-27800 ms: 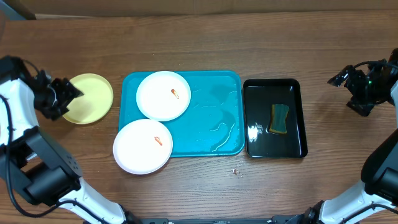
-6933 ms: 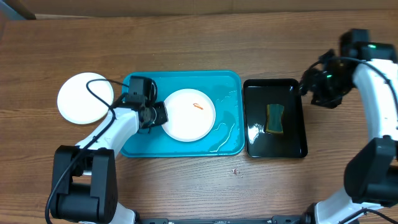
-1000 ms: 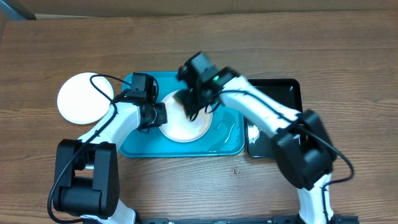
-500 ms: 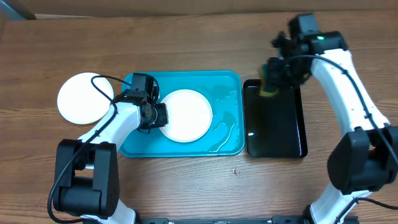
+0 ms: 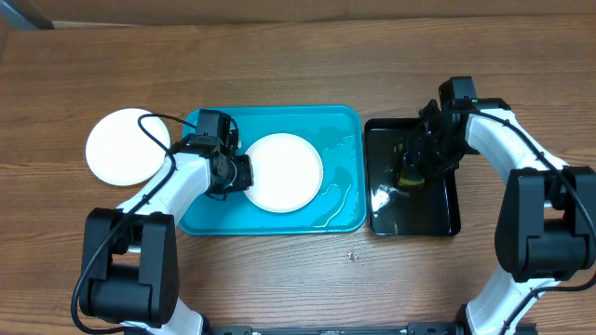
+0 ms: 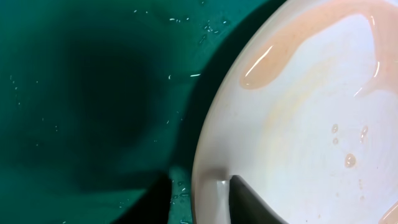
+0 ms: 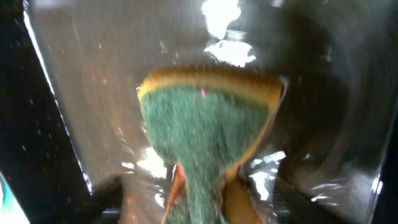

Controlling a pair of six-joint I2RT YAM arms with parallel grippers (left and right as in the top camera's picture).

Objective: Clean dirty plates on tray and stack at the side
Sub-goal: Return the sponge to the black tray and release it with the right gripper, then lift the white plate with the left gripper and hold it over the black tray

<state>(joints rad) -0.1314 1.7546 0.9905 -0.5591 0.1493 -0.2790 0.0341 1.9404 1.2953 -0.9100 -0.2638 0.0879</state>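
Note:
A white plate [image 5: 287, 173] lies on the turquoise tray [image 5: 340, 126], wet, with a faint orange film in the left wrist view [image 6: 305, 124]. My left gripper [image 5: 238, 173] is slightly open around its left rim, which sits between the jaws [image 6: 214, 199]. A second white plate [image 5: 126, 147] lies on the table left of the tray. The yellow-green plate is hidden. My right gripper [image 5: 414, 172] is low over the black tray [image 5: 438, 216], opening around a green and yellow sponge [image 7: 208, 124] that is folded between the fingers [image 7: 199, 208].
Water films the tray's right half [image 5: 335, 191] and shows as dark wet tray surface in the left wrist view [image 6: 93, 93]. The black tray's wet floor [image 7: 81, 93] glints. Bare wooden table [image 5: 279, 56] lies behind and in front.
My right arm lifted the sponge off the plate, swung right and came down into the black tray. The plate's orange smear is down to a faint film. My left gripper loosened its hold.

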